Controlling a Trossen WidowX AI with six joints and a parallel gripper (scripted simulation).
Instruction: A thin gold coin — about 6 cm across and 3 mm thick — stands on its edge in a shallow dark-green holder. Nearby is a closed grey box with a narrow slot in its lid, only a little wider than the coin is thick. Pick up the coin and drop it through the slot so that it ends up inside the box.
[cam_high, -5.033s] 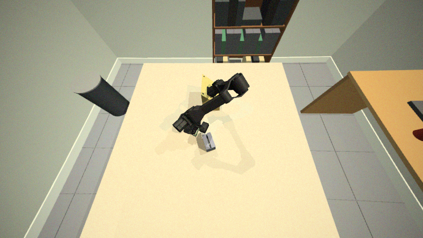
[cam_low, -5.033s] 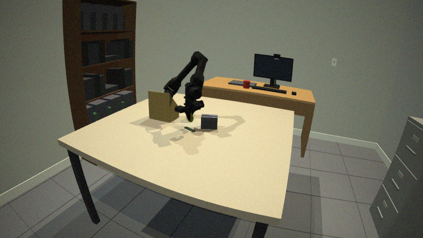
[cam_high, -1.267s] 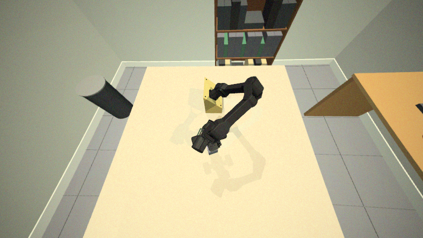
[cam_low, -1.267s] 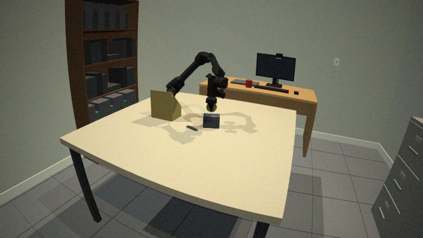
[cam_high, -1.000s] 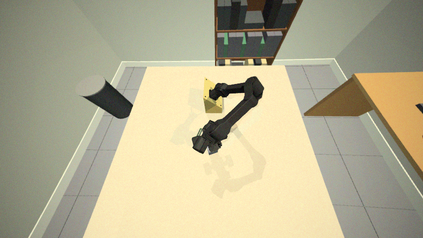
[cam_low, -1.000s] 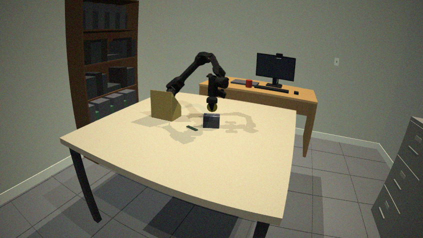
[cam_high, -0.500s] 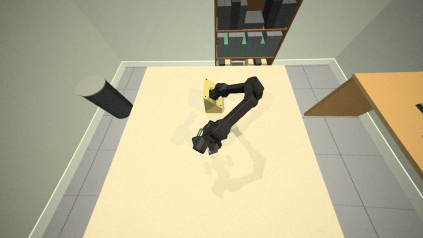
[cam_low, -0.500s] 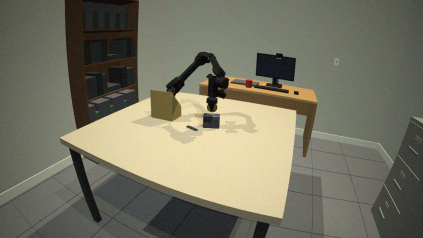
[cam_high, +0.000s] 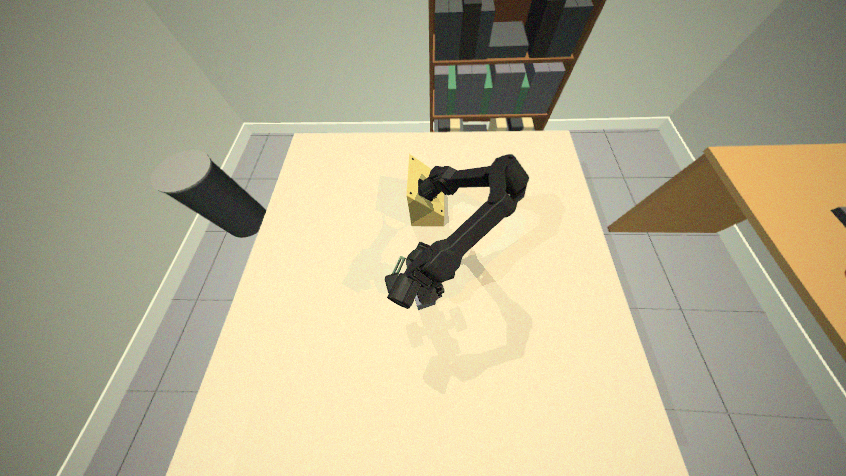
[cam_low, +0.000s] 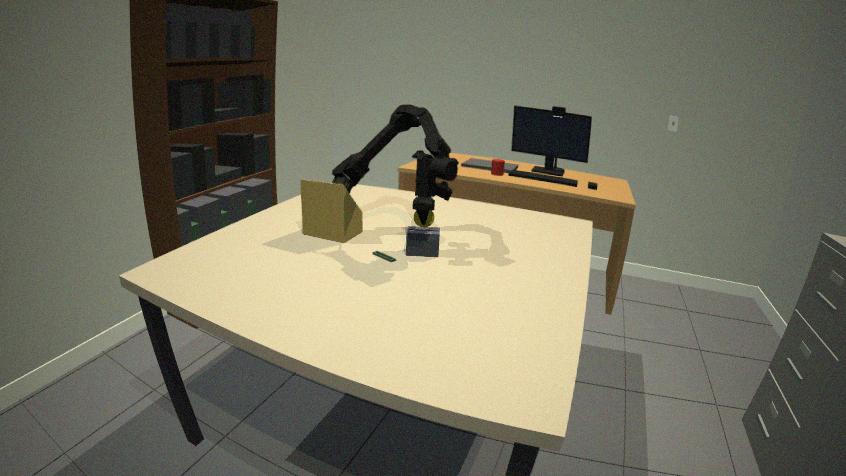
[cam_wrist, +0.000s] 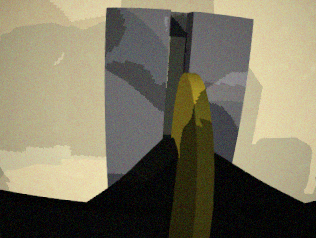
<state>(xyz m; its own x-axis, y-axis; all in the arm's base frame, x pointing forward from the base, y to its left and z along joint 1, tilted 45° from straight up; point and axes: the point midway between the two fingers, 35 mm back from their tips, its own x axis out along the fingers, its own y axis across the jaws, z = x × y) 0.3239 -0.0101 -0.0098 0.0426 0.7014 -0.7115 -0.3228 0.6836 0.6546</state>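
My gripper (cam_low: 423, 220) (cam_wrist: 176, 149) is shut on the gold coin (cam_low: 432, 218) (cam_wrist: 187, 92), which it holds on edge with its rim downward. The grey box (cam_low: 422, 243) (cam_wrist: 135, 105) stands below; in the exterior view the coin's lower rim is just above the lid. In the wrist view the slot (cam_wrist: 176, 75) runs away from me, and the coin overlaps its near part, its body centred a little to the right. Whether the coin touches the lid cannot be told. The dark-green holder (cam_high: 398, 265) (cam_low: 384, 256) lies beside the box with no coin in it.
The arm's yellow mount (cam_high: 427, 216) (cam_low: 324, 210) stands on the table (cam_high: 331, 384) (cam_low: 354, 313) behind the holder. The arm hides much of the box in the top view. A desk (cam_low: 615, 189) and a bookshelf (cam_low: 147, 148) stand away from the table.
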